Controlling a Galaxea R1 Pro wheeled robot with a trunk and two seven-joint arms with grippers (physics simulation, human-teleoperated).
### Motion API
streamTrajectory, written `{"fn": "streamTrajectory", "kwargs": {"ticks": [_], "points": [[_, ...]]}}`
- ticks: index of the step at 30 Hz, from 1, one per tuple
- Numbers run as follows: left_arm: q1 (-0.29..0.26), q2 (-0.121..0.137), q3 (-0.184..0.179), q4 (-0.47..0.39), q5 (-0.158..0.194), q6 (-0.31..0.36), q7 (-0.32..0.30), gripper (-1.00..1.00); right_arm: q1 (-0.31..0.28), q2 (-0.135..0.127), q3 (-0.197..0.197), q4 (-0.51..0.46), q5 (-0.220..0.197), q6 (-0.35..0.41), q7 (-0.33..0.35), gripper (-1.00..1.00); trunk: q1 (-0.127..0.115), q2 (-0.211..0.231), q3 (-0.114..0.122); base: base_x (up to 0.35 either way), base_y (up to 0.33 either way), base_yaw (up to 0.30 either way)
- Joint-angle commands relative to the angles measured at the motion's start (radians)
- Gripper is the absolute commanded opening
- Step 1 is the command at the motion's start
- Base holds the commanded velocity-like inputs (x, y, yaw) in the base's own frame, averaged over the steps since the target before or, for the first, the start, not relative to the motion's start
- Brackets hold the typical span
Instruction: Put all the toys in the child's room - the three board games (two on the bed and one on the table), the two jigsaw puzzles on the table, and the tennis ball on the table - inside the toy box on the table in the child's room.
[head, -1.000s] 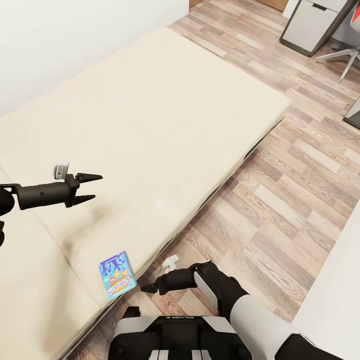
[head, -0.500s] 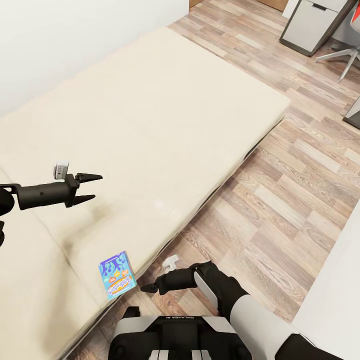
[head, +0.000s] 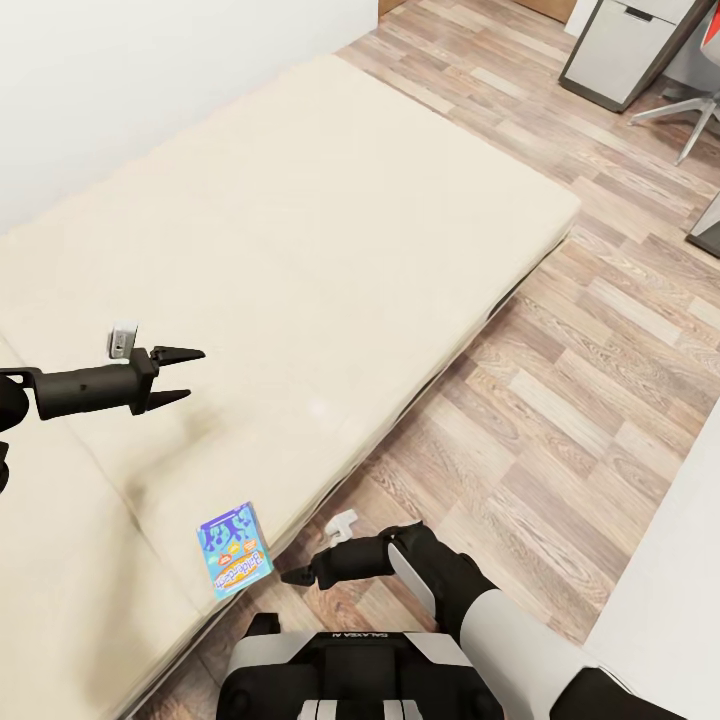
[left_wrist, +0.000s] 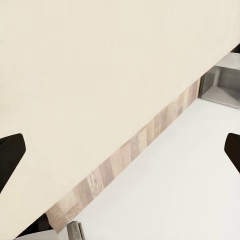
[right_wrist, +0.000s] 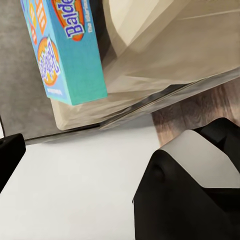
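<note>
From the head camera we find the small blue board game (head: 233, 563) lying flat at the bed's (head: 300, 250) near edge, our left gripper (head: 180, 375) hovering over the mattress with jaws spread and empty, and our right gripper (head: 292, 577) low beside that edge, its jaws' state impossible to tell. Along the left wrist we look past wide-apart jaws at bare mattress, while along the right wrist the blue box (right_wrist: 62, 47) sits close ahead near the mattress edge, so we judge a sideways nudge could tip it onto the floor (head: 560, 400).
</note>
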Motion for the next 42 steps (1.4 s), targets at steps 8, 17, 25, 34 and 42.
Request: {"fn": "streamTrajectory", "kwargs": {"ticks": [8, 17, 25, 34, 42], "points": [[0.0, 0.0, 0.001, -0.001, 0.01, 0.002, 0.01, 1.0, -0.001, 0.0, 0.001, 0.0, -0.008, 0.008, -0.001, 1.0, 0.0, 0.0, 0.0, -0.048, 0.098, 0.0], [0.0, 0.0, 0.001, -0.001, 0.01, 0.002, 0.01, 1.0, -0.001, 0.0, 0.001, 0.0, -0.008, 0.008, -0.001, 1.0, 0.0, 0.0, 0.0, -0.009, 0.022, 0.0], [0.0, 0.0, 0.001, -0.001, 0.01, 0.002, 0.01, 1.0, -0.001, 0.0, 0.002, 0.0, -0.008, 0.005, -0.001, 1.0, 0.0, 0.0, 0.0, -0.001, 0.009, 0.0], [0.0, 0.0, 0.002, -0.001, 0.01, 0.002, 0.01, 1.0, -0.001, 0.0, 0.002, 0.0, -0.009, -0.042, 0.0, 1.0, 0.0, 0.0, 0.0, 0.0, 0.0, 0.0], [0.0, 0.0, 0.002, -0.001, 0.01, 0.002, 0.01, 1.0, -0.001, 0.0, 0.002, 0.0, -0.01, -0.044, 0.0, 1.0, 0.0, 0.0, 0.0, 0.0, 0.0, 0.0]]}}
